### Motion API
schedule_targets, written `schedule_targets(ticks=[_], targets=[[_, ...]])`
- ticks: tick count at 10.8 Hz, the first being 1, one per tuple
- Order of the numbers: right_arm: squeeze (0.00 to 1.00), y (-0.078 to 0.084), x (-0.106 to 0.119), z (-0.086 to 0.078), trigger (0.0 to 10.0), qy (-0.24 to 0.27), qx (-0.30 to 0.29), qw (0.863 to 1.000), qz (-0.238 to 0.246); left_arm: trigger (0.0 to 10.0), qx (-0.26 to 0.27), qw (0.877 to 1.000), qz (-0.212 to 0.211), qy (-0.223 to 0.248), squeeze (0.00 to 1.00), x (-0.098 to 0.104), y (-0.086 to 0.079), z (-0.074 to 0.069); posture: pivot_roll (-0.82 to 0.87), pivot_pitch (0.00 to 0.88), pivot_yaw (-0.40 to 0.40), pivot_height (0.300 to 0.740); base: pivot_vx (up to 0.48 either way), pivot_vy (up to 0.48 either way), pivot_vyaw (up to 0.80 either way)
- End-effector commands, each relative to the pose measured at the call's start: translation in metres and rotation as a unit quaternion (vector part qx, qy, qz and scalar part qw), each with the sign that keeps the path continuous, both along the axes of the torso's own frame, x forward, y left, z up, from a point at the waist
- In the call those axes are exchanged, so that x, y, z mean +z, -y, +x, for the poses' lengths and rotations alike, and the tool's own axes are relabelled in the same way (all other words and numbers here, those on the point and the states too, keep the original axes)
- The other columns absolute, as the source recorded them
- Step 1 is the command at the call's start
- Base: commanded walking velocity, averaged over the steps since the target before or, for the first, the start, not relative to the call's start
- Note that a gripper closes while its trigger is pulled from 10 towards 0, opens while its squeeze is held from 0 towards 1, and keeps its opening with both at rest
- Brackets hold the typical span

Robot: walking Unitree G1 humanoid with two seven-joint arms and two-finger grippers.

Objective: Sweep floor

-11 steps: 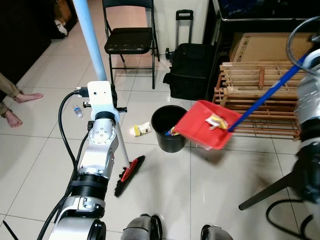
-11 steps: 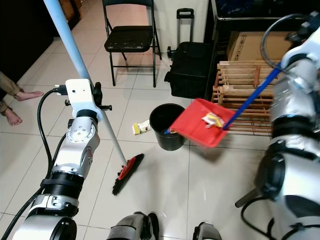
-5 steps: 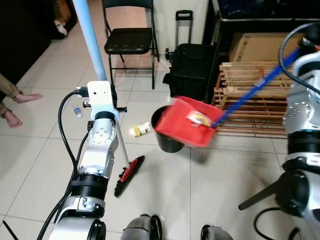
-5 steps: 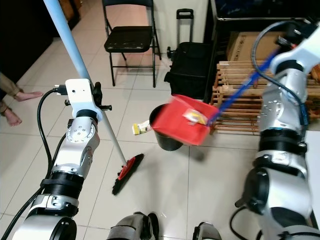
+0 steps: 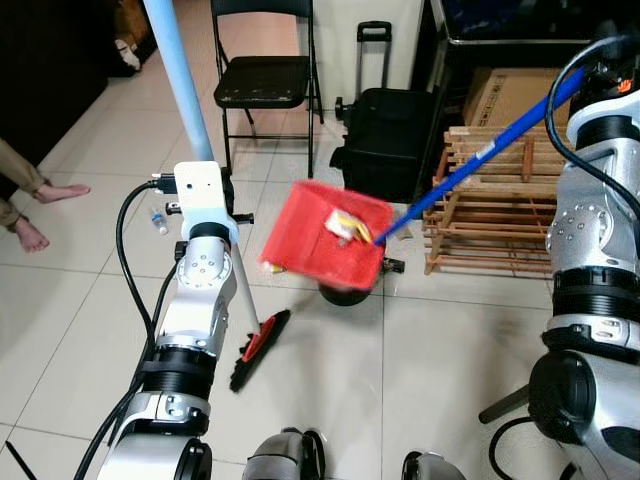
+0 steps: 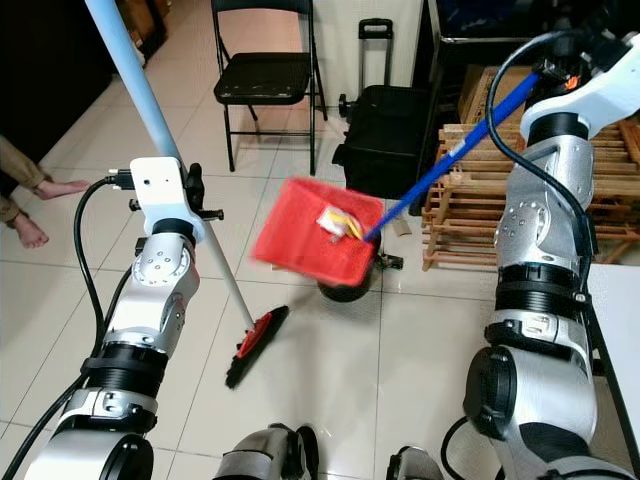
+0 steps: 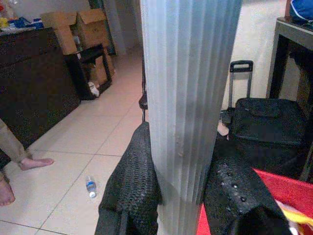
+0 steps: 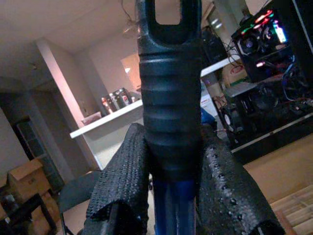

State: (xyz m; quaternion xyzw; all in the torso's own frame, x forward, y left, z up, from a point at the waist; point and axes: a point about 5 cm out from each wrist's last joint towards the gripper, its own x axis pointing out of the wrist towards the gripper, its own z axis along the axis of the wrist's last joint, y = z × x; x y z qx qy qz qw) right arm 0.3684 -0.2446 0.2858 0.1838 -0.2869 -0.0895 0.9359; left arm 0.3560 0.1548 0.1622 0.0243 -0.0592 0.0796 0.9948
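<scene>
While the robot stands on the pale tiled floor (image 5: 80, 330), items list as follows, largest first.

Wooden slatted rack (image 5: 500, 215): against the far side on the robot's right, a cardboard box (image 5: 500, 95) behind it.

Folding chair (image 5: 262, 75), black: far centre, standing on the tiles.

Black suitcase (image 5: 385, 135): beside the chair, handle raised.

Broom (image 6: 190, 215): pale blue pole rising out past the top of frame, red-and-black head (image 6: 255, 345) resting on the floor just ahead of the robot's feet. Left end effector (image 7: 181, 196): its 2 black fingers (image 7: 134, 186) are clamped on the pole, 1 each side.

Dustpan (image 5: 322, 248), red: lifted in the air, tilted, directly over the black bin (image 5: 345, 294), which it mostly hides. Yellow and white litter (image 5: 345, 225) lies inside the pan. Its long blue handle (image 5: 470, 165) runs up to the robot's right arm. Right end effector (image 8: 168, 186): fingers (image 8: 122, 181) pressed tight on the handle's black ribbed grip (image 8: 168, 122).

A person's bare feet (image 5: 45, 210): far left edge.

Small water bottle (image 5: 157, 221): lying on the floor near the left arm.

Yellow scrap (image 5: 271, 267): on the tiles, peeking from under the dustpan's edge.
</scene>
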Motion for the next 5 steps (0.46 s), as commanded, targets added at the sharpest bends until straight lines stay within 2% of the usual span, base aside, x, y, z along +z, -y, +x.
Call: schedule_targets(ticks=[1, 5], targets=[[0.0, -0.002, 0.014, -0.007, 10.0, 0.039, 0.003, 0.999, 0.003, 10.0, 0.006, 1.0, 0.012, 0.027, 0.0, 0.012, -0.002, 0.002, 0.01, 0.064, 0.111, 0.74, 0.0, 0.0, 0.0], [0.0, -0.022, -0.002, -0.001, 10.0, 0.008, 0.024, 1.0, -0.014, 10.0, 0.004, 1.0, 0.011, 0.023, 0.0, 0.01, -0.002, 0.002, 0.01, 0.062, 0.108, 0.74, 0.0, 0.0, 0.0]])
